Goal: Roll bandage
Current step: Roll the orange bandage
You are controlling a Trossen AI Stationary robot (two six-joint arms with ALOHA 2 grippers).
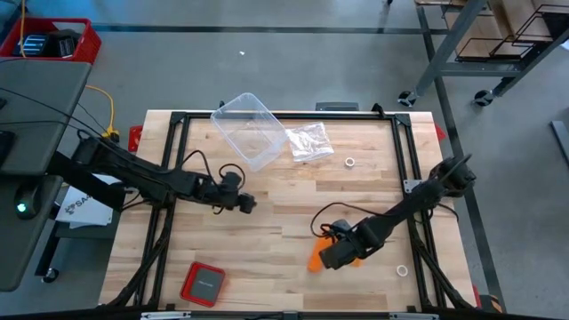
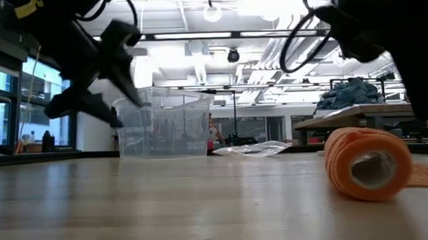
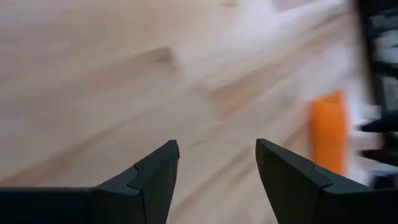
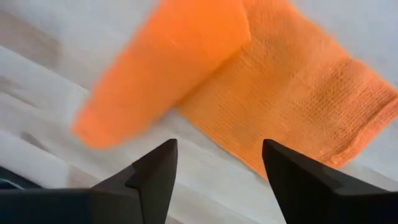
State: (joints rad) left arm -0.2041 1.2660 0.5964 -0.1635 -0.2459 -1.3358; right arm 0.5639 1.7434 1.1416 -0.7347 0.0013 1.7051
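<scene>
The bright orange bandage lies on the wooden table near its near right part, partly rolled. In the low view the roll lies on its side, with a flat tail lying on the table beside it. My right gripper is open just above the bandage. In its wrist view the roll and the flat strip lie ahead of the fingers. My left gripper is open and empty over the table's middle left. Its wrist view shows the bandage farther off.
A clear plastic container and a crinkled clear bag lie at the far middle. A red square case lies at the near left. Small white rings lie at the far right and near right.
</scene>
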